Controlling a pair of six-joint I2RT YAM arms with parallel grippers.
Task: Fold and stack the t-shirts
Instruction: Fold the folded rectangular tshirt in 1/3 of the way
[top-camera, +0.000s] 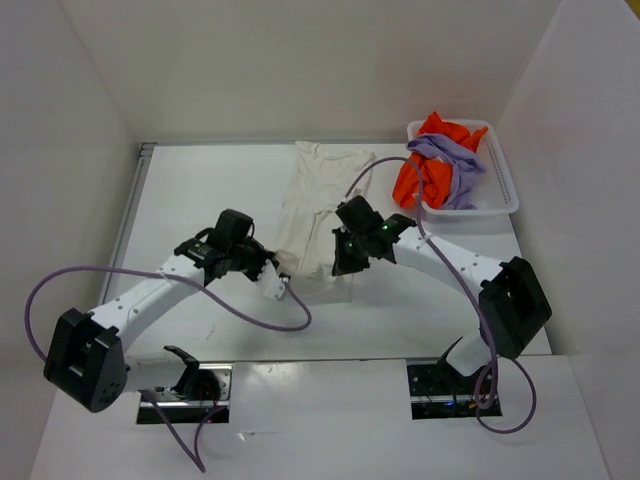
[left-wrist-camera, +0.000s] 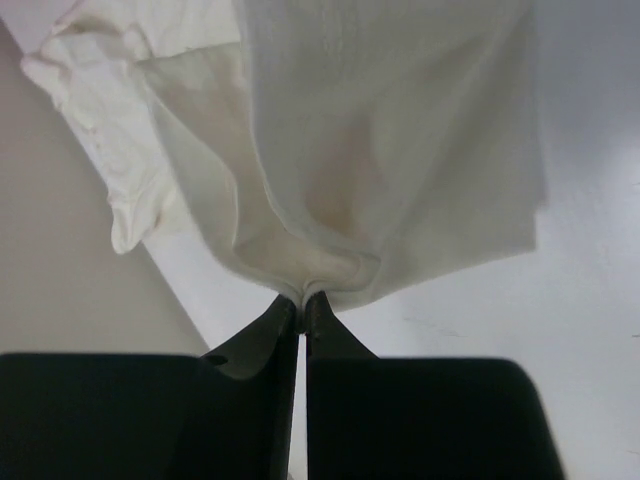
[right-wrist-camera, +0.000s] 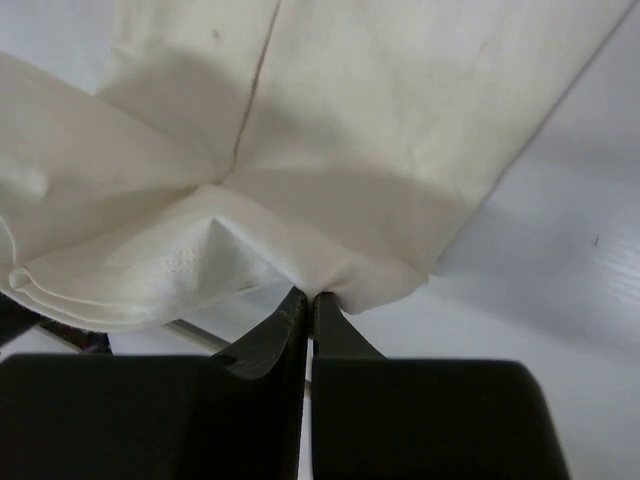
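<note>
Operator: State of the left tool (left-wrist-camera: 302, 300)?

Technician: Clenched. Its two tips pinch a bunched fold at the near edge of the white t-shirt (top-camera: 318, 205), on the shirt's left side.

Operator: And the right tool (right-wrist-camera: 310, 297)?

Technician: Also clenched. It grasps the same shirt at a near right-hand corner, where the cloth lies doubled over itself.

Operator: Location of that shirt?

Technician: On the counter (top-camera: 200, 190), mid-width. It runs lengthwise from the far edge toward the arms and is narrower than a spread shirt. The two tools sit near each other at its near end.

Operator: The remaining shirts?

Technician: Both are in the white basket (top-camera: 500, 195) at the far right corner. The orange t-shirt (top-camera: 415, 180) spills over the basket's left rim onto the counter. The lavender t-shirt (top-camera: 455, 165) lies crumpled on top of it.
</note>
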